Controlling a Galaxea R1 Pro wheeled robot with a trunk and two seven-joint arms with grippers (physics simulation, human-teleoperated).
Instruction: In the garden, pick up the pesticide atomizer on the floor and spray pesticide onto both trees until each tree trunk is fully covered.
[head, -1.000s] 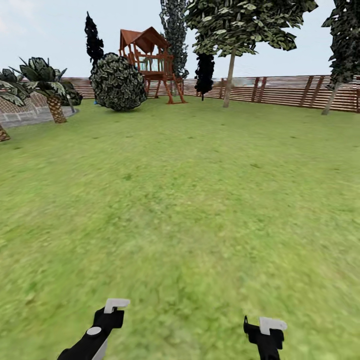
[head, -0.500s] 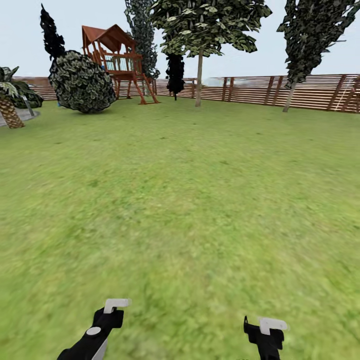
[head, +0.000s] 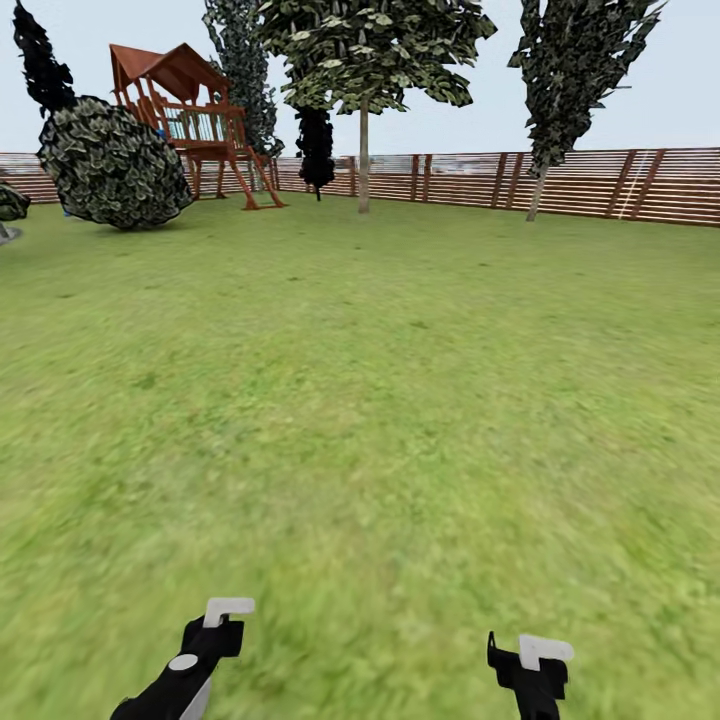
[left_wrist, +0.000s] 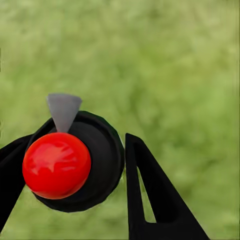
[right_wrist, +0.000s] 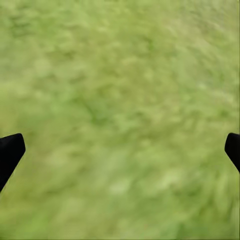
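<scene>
The left gripper (head: 222, 622) sits low at the near edge of the head view, a black claw tipped with a pale grey pad; whether it is spread or pressed together cannot be told from here. In the left wrist view the left gripper (left_wrist: 95, 170) frames a glossy red ball (left_wrist: 56, 165) set against a round black disc, with a small grey wedge above it; its state is unclear there too. The right gripper (head: 530, 655) is at the near right of the head view, also black with a pale pad. In the right wrist view the right gripper (right_wrist: 120, 150) has its two black fingertips far apart at opposite edges, spread wide with nothing between them but grass.

The floor (head: 380, 400) is a wide, blurry green lawn, smooth and mottled, running from the grippers to the back of the garden. The pesticide atomizer cannot be made out anywhere on it.

At the far side stands a brown horizontal-slat fence (head: 590, 185). Before it rise two trees with pale trunks and jagged dark foliage: the nearer-centre tree (head: 365, 60) and the right tree (head: 570, 70). Left of them are a small all-black tree (head: 316, 148), a red-brown wooden play tower (head: 185, 115) with a peaked roof, and a round dark bush (head: 112, 162). No writing is readable.
</scene>
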